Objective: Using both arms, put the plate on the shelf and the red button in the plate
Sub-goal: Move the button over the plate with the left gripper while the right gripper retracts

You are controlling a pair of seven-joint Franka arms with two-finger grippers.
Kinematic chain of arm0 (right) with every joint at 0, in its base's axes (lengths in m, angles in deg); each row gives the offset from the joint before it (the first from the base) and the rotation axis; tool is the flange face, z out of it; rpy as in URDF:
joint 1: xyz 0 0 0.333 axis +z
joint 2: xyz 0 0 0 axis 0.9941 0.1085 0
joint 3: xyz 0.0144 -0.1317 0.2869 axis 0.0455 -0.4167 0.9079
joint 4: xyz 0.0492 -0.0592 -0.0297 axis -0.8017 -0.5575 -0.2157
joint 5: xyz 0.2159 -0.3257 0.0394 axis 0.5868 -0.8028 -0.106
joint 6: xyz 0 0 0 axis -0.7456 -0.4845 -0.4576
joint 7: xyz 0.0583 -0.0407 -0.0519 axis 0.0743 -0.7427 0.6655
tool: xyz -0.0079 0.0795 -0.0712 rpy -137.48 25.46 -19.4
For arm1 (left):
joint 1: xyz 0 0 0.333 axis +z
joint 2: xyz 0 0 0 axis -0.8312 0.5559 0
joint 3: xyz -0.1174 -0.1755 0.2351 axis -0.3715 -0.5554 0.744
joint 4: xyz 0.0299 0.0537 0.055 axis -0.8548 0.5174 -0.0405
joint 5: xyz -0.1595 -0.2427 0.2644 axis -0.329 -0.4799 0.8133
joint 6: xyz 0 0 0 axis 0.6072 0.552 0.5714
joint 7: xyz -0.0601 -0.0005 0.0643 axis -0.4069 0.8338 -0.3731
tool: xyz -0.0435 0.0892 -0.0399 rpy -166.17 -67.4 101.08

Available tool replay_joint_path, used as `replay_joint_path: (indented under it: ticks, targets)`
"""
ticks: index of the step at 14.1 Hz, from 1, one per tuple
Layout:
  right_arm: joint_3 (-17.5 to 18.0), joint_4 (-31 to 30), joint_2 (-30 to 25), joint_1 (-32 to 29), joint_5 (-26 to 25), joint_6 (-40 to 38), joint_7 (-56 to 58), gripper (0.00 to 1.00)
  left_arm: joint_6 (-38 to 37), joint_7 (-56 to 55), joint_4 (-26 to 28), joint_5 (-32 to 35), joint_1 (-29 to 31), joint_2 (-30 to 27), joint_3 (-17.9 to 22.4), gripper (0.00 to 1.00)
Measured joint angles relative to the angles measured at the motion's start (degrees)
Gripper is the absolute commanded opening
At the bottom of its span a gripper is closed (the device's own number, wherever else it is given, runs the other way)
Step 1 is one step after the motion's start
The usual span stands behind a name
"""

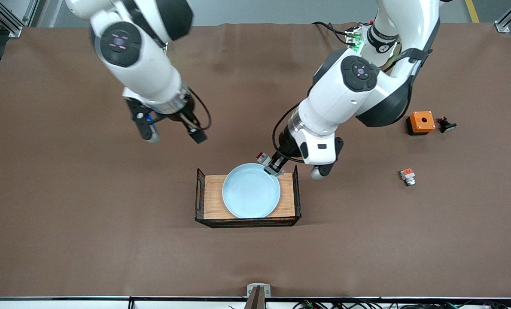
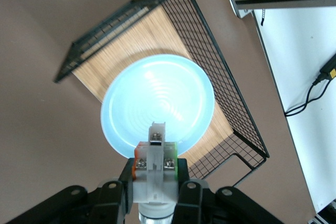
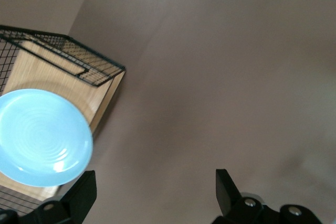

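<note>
The plate [image 1: 250,190] lies flat in a black wire tray with a wooden floor [image 1: 209,197], near the middle of the table [image 1: 66,240]. It covers most of that wooden floor, and its rim reaches close to the wire wall on the side nearest the front camera.

The left gripper [image 1: 274,165] hangs over the plate's edge on the side toward the left arm's end of the table. Its jaws are closed narrowly on the red button [image 2: 154,169], clamping the whitish-grey body from both sides. In the left wrist view the part sticks out straight from between the black fingers [image 2: 124,184], with its green and orange bits showing at the flanks, and its tip overlaps the plate's rim.

The right gripper [image 1: 172,135] is in motion over bare table, toward the right arm's end and clear of the tray. Its jaws stand wide apart and hold nothing; the right wrist view shows both fingers well separated with only brown table between them.

Toward the left arm's end of the table sit an orange box with a hole [image 1: 421,122], a small dark part [image 1: 446,125] just beside it, and a small white part with an orange top [image 1: 407,176] nearer to the front camera.
</note>
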Motion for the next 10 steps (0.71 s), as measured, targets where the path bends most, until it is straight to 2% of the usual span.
replay_joint_path:
  ticks: [3,10]
  targets:
    - [-0.13,-2.14,-4.89,-6.01,-0.06,-5.32,17.25,1.00,4.29,-4.21,0.19,4.77,-1.54,2.44,0.02,0.11]
    - [-0.19,-11.58,-14.10,-18.59,-4.54,-6.09,49.08,1.00,11.32,-8.77,0.49,10.89,-3.03,7.27,0.04,0.11]
